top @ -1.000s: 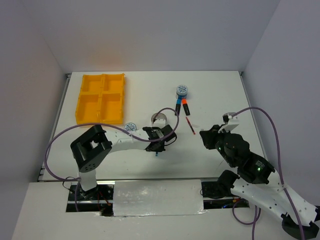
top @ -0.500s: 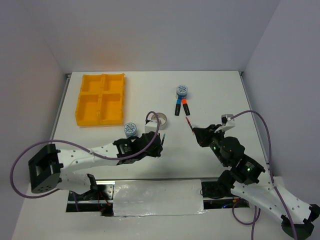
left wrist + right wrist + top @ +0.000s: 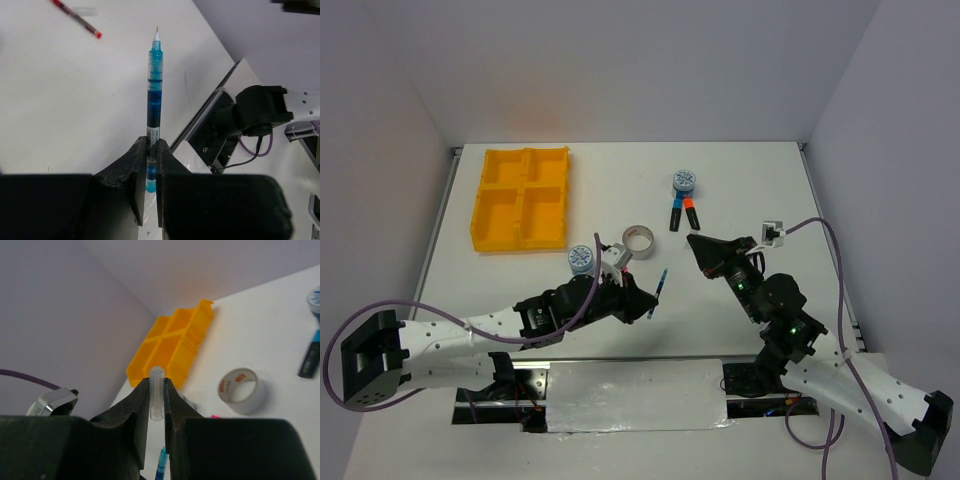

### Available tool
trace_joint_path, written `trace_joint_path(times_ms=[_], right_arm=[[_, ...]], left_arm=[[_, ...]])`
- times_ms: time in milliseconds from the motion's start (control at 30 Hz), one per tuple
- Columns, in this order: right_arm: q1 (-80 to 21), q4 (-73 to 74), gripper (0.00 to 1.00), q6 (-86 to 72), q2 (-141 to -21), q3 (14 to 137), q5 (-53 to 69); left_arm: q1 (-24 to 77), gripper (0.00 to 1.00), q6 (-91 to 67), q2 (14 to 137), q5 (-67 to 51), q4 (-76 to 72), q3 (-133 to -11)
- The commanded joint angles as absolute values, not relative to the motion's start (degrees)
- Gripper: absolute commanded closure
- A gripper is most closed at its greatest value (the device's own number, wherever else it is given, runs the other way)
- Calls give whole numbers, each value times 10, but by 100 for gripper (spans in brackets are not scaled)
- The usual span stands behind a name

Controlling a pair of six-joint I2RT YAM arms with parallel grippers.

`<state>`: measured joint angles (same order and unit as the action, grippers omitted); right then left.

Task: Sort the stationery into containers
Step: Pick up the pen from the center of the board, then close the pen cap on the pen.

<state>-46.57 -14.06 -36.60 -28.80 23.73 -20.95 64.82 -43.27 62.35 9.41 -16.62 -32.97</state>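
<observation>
My left gripper (image 3: 638, 300) is shut on the lower end of a teal pen (image 3: 660, 289), held off the table with its bare tip pointing away from the fingers (image 3: 154, 95). My right gripper (image 3: 695, 243) is shut on a small clear pen cap (image 3: 156, 392), and the pen's tip shows just below it (image 3: 161, 465). The yellow tray (image 3: 516, 243) lies at the far left. A red pen (image 3: 77, 19) lies on the table; the right arm hides it from above.
A silver-grey tape ring (image 3: 639, 239) lies between the grippers. One blue-white tape roll (image 3: 580, 259) sits near the left arm, another (image 3: 684, 181) farther back. Two black highlighters, blue cap (image 3: 676, 215) and orange cap (image 3: 689, 213), lie beside it.
The left gripper has risen with the teal pen, which now points right. The right gripper has swung left and farther back, toward the pen's tip.
</observation>
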Motion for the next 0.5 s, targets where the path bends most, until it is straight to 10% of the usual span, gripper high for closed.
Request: trace_joint_path(times_ms=[0,467], right_arm=[[-465,-294,100,-374,-293,203,-153],[-467,-403,100,-410,-322,171,-43]], left_arm=[[652,100,-398,606,48,-292,-316],[652,100,-373,580,4,-379,-284]])
